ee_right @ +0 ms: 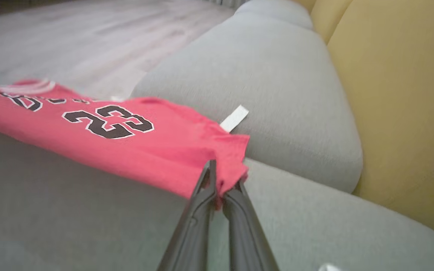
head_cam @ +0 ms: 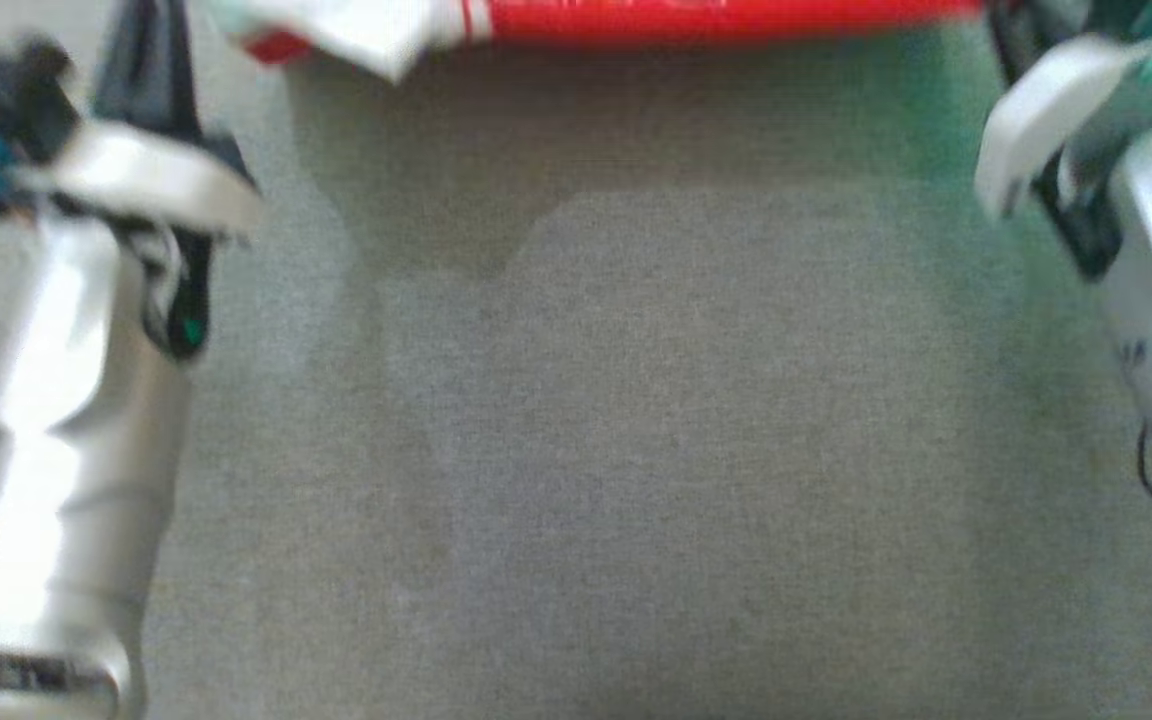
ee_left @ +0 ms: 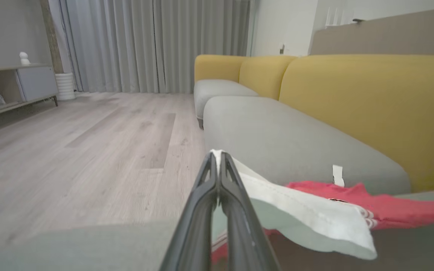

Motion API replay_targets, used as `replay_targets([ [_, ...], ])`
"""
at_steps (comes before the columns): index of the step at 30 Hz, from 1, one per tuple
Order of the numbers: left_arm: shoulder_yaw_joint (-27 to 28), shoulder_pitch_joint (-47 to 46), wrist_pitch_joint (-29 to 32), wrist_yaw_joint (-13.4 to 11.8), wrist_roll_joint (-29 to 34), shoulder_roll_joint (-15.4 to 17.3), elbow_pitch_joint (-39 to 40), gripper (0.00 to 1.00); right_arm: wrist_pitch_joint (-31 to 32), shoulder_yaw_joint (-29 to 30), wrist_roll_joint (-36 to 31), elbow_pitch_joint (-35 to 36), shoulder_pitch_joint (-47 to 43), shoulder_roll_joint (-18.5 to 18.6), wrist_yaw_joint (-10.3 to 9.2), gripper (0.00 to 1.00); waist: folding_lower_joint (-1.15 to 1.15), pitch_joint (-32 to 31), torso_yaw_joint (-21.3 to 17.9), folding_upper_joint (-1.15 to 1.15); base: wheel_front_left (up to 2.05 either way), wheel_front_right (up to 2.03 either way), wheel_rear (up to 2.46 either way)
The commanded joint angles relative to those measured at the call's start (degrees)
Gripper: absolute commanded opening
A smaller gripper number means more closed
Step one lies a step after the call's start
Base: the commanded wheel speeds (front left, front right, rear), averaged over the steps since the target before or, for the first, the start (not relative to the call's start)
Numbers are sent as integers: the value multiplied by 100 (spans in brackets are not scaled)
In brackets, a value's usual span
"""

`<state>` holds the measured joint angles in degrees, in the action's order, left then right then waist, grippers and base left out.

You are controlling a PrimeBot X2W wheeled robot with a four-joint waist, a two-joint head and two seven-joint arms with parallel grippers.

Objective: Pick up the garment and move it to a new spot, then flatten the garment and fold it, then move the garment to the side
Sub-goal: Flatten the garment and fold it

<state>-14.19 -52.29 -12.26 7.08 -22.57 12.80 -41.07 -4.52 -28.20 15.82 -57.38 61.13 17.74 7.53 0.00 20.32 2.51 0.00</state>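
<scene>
Grey sofa seat (ee_right: 277,75) | left tool (ee_left: 219,153), right tool (ee_right: 225,177) clamp jersey (ee_right: 126,143) | apparently cropped overhead

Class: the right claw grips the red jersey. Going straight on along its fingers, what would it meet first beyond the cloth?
Probably the neighbouring grey seat cushion, lying just past the red jersey pinched in the right claw; depth is unclear.
</scene>
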Motion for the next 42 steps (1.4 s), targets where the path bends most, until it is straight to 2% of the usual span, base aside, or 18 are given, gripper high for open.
replay_targets([
  [1,90,69,-54,15,-62,301,221,0,79,-299,153,146,-139,155,-4,0,0,-221,23,0,0,0,0],
  [8,-294,1267,207,33,-170,565,721,0,440,-1623,1106,613,-893,784,-4,0,0,-762,24,0,0,0,0],
  [15,-419,2276,770,30,-391,944,1670,0,635,-2447,1981,1188,-1354,1341,-4,0,0,-1235,-43,0,0,0,0],
  [24,-334,3704,1725,-207,-834,1387,3293,0,699,-3065,2728,1745,-1730,1714,-4,0,0,-1706,-90,0,0,0,0],
  [25,-334,3704,1725,-207,-834,1387,3293,0,699,-3065,2728,1745,-1730,1714,-4,0,0,-1706,-90,0,0,0,0],
  [28,-354,4378,2231,-307,-1052,1604,4054,0,797,-3297,2986,1958,-1873,1870,-4,0,0,-1863,-102,0,0,0,0],
  [33,-364,5094,2711,-458,-1384,1741,4939,0,1003,-3538,3317,2262,-1989,2088,-4,0,0,-1933,-143,0,0,0,0],
  [37,-388,5269,2884,-532,-1415,1830,5290,0,1007,-3597,3447,2339,-2004,2196,-4,0,0,-1904,-138,0,0,0,0],
  [42,-436,4996,2956,-511,-1332,1847,5332,0,1003,-3602,3519,2359,-1899,2184,-4,0,0,-1737,-125,0,0,0,0],
])
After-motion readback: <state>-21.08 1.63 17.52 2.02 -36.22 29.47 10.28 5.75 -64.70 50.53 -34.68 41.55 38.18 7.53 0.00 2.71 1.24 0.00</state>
